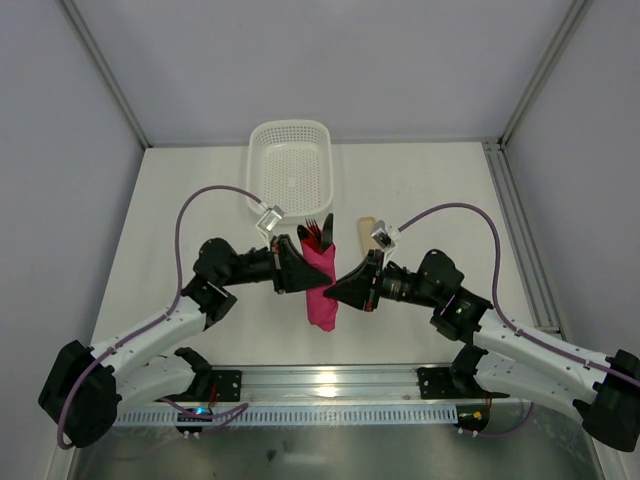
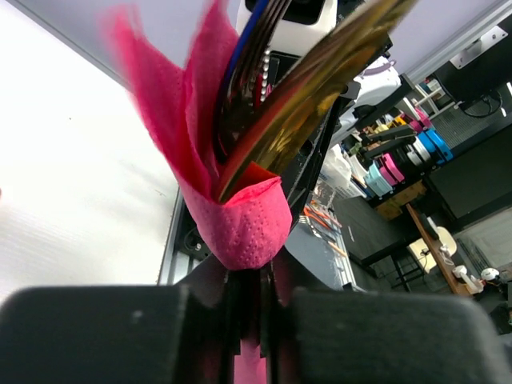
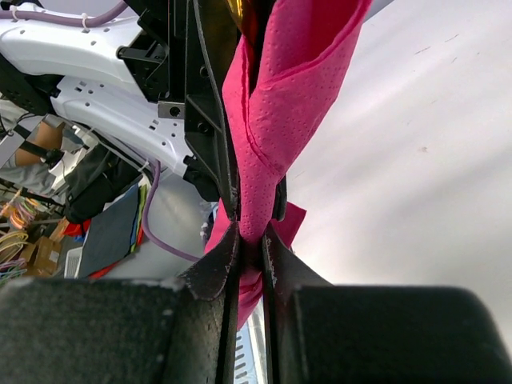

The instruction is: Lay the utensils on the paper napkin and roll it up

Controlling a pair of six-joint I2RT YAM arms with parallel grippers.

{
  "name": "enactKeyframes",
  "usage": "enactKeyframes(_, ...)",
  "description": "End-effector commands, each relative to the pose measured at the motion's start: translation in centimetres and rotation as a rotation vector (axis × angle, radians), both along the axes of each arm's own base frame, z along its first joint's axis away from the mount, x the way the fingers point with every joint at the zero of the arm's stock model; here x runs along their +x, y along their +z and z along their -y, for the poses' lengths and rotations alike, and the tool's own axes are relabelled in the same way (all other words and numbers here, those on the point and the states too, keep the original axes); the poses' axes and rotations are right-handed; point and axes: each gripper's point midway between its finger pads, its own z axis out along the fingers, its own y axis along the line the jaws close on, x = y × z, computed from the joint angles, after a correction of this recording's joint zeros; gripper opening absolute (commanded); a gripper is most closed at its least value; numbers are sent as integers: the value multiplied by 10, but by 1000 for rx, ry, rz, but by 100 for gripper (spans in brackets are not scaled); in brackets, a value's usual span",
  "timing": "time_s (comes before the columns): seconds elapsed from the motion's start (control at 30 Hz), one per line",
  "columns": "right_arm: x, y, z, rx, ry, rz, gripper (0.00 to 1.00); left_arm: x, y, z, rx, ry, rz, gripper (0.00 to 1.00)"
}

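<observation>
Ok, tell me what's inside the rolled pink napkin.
Cutlery pokes out of the open end of the napkin: a gold piece and darker ones. Their lower parts are wrapped and hidden, so I cannot count them.

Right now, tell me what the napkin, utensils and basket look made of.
Napkin: thin paper, matte pink, with embossed dots. Utensils: likely metal, glossy gold and dark, mirroring the room. Basket: probably white plastic, moulded with a perforated grid.

On the white table (image 1: 190,200) a white perforated basket (image 1: 289,165) stands at the 12 o'clock edge, and a pale beige flat strip (image 1: 365,230) lies near it at about 5 o'clock, not touching it.
</observation>
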Motion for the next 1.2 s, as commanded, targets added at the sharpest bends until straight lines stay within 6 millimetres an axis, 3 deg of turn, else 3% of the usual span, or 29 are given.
enactKeyframes(0.0,5,34,0,98,-32,79,4,1,3,2,1,-10,25,2)
enactKeyframes(0.13,9,32,4,81,-67,71,7,6,7,5,7,1,27,0)
enactKeyframes(0.23,13,31,7,60,-101,63,15,14,9,8,21,19,23,0)
enactKeyframes(0.37,21,32,16,22,-168,55,36,27,15,10,25,53,31,0)
enactKeyframes(0.57,21,41,38,7,-250,63,46,70,15,8,73,121,24,0)
enactKeyframes(0.63,18,48,48,21,-278,70,47,92,28,4,70,159,54,0)
enactKeyframes(0.67,17,53,53,29,-289,80,47,105,16,5,105,168,17,0)
enactKeyframes(0.7,15,59,58,43,-299,90,48,120,31,2,99,194,38,0)
enactKeyframes(0.8,11,64,71,48,-329,98,48,171,18,-11,137,262,-7,0)
enactKeyframes(0.87,9,62,76,38,-341,98,49,208,35,-26,125,316,20,0)
enactKeyframes(0.9,9,62,79,34,-346,107,49,228,14,-27,154,311,-35,0)
enactKeyframes(0.93,7,60,83,26,-351,109,49,245,33,-31,138,326,3,0)
enactKeyframes(1.0,6,59,87,18,-365,112,49,273,24,-44,150,331,-29,0)
enactKeyframes(1.03,5,57,90,8,-367,115,49,298,22,-43,152,332,-36,0)
enactKeyframes(1.1,6,55,94,-1,-384,116,49,322,11,-51,174,346,-62,0)
enactKeyframes(1.13,5,51,96,-15,-385,113,49,340,-13,-52,196,353,-104,0)
enactKeyframes(1.17,5,52,98,-15,-393,118,49,353,-1,-54,187,368,-74,0)
